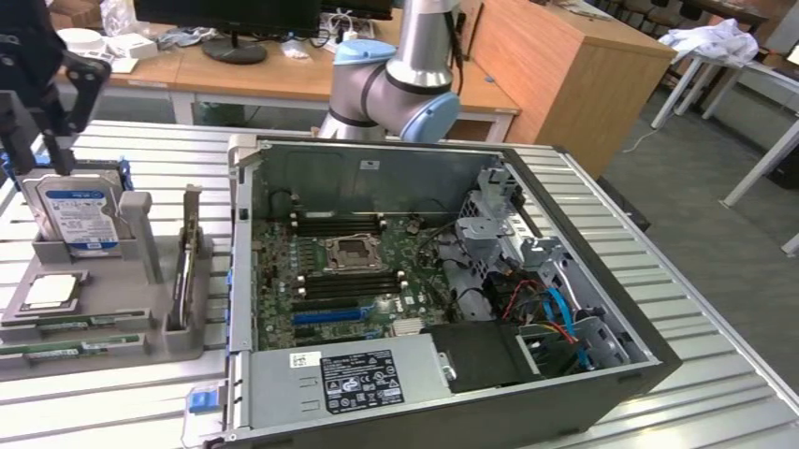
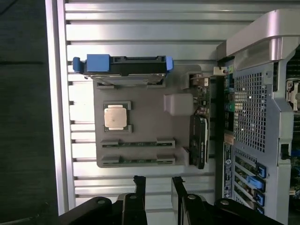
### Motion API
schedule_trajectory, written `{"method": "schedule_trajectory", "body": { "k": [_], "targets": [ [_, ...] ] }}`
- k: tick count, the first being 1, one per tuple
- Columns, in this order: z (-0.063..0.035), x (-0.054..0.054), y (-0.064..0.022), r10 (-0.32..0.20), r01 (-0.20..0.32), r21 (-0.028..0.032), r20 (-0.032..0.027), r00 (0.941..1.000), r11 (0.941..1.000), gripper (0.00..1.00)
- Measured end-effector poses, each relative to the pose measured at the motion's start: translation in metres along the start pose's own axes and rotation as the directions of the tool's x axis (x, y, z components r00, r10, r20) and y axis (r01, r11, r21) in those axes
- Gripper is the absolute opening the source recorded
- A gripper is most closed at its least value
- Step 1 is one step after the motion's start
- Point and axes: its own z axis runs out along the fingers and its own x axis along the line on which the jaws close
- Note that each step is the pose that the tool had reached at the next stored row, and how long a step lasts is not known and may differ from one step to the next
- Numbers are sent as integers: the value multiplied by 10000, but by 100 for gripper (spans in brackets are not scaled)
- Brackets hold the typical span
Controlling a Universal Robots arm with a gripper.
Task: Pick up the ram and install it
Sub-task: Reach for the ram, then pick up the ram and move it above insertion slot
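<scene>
Hanging released above the slatted tabletop [image 2: 84, 47], the pincer [image 2: 158, 186] is gripping nothing, its two dark fingers [image 2: 139, 187] standing apart over bare slats just off the edge of a grey tray [image 2: 150, 122]. The ram [image 2: 138, 161] is lying in the tray slot nearest the pincer, untouched, and a second green stick [image 2: 138, 143] is sitting in the next slot just beside it. Past the sticks a processor chip [image 2: 116, 117] is resting flat in its recess, and past that a blue-trimmed hard drive [image 2: 123, 70] is standing at the tray's far end. An expansion card [image 2: 199, 140] is standing on edge along the tray's side, between the sticks and the open computer case [image 2: 262, 108]. In the exterior view the case is lying on its side to the exterior view's right of the tray, its motherboard [image 1: 413, 271] facing up with black memory slots [image 1: 335, 224] flanking the processor socket [image 1: 355, 253], and the robot arm [image 1: 399, 84] is rising behind the case
</scene>
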Motion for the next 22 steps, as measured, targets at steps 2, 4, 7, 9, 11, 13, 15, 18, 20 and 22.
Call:
{"method": "schedule_trajectory", "body": {
  "k": [2,4,7,9,11,13,15,18,20,22],
  "targets": [
    [0,6,0,-3,3,0,2,10000,10000,35],
    [0,6,0,-3,3,0,1,10000,10000,35],
    [0,6,0,-3,3,0,1,10000,10000,35],
    [0,6,0,-3,3,0,1,10000,10000,35],
    [0,6,0,-4,4,0,1,10000,10000,35],
    [0,6,0,-4,4,0,1,10000,10000,35],
    [0,6,0,-4,4,0,2,10000,10000,35],
    [-1,7,-1,-220,220,-5,13,9998,9998,35],
    [0,7,-1,-578,578,-18,39,9983,9983,35],
    [1,7,0,-936,937,-29,64,9956,9956,35]
  ]
}}
